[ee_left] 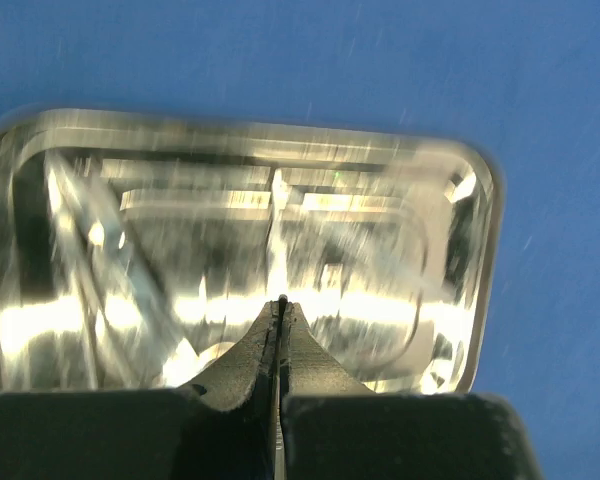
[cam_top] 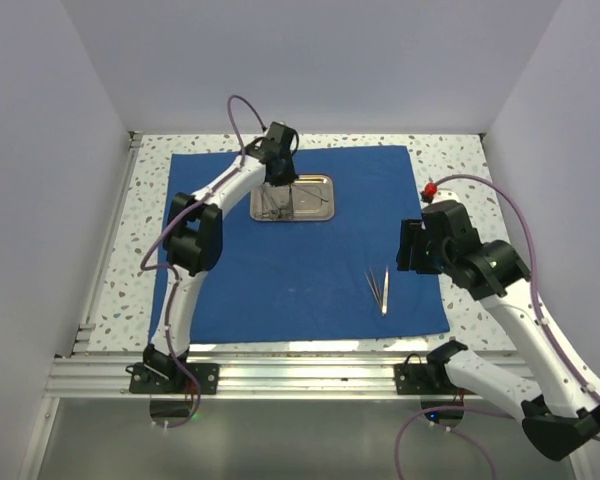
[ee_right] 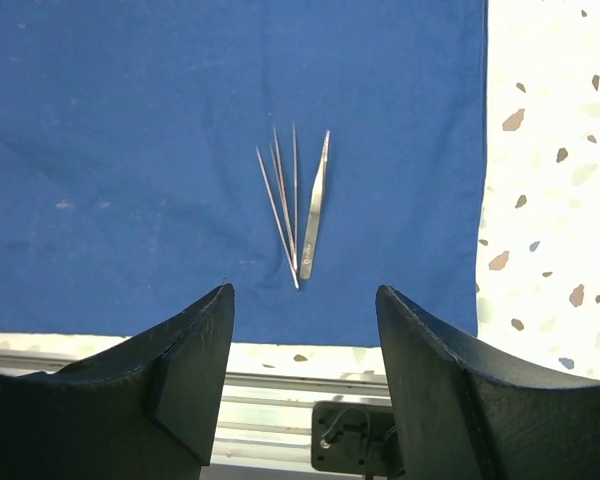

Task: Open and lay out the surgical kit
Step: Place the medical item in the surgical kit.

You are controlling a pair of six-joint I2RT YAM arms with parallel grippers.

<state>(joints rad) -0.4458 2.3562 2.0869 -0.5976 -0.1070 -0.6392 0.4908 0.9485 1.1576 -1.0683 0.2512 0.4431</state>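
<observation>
The royal-blue cloth [cam_top: 280,290] lies spread flat on the table. The shiny steel tray [cam_top: 327,214] sits on its far middle part. My left gripper [cam_top: 277,187] is over the tray's left half. In the left wrist view it [ee_left: 281,305] is shut on a thin silver instrument [ee_left: 276,440] edge-on between the fingers, above the tray [ee_left: 485,230]. Thin instruments [cam_top: 302,194] show faintly in the tray. Silver tweezers and thin forceps [cam_top: 380,287] lie on the cloth at the near right. My right gripper [cam_top: 412,246] is open and empty, above and short of them [ee_right: 295,205].
The speckled table top [cam_top: 460,160] borders the cloth. A red knob [cam_top: 430,188] sits on my right arm. An aluminium rail [cam_top: 300,375] runs along the near edge. White walls enclose the left, back and right.
</observation>
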